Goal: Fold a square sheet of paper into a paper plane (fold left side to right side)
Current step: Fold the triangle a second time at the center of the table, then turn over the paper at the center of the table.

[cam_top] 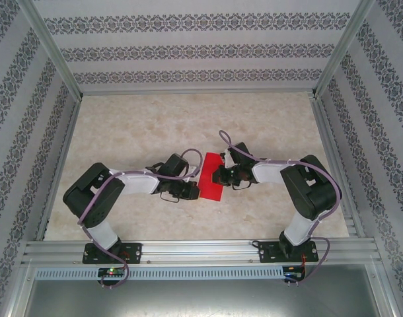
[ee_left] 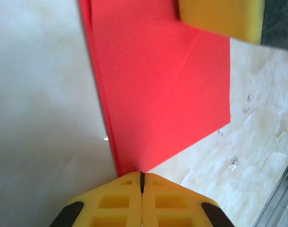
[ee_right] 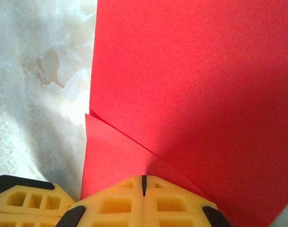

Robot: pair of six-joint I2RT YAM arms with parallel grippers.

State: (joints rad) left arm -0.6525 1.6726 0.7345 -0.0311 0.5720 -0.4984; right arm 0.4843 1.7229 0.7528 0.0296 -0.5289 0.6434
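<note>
The red sheet of paper lies flat on the pale marbled table, a little nearer the arms than the middle, right between the 2 grippers. It is folded already: from above it reads as a narrow upright strip, and up close a diagonal crease runs across its top layer, with stacked red edges along one side.

The left gripper reaches in from the left side. In its wrist view its 2 yellow fingers are clenched tight together, with only a thin dark seam between them, and their tips meet the near corner of the sheet. I cannot tell whether that corner is pinched or only touched.

The right gripper comes in from the opposite side, low over the paper. Its jaws are likewise pressed shut, the tips sitting on the red surface just by a small overlapping flap. One of its yellow pads rests on the far end of the sheet in the left wrist view.
</note>
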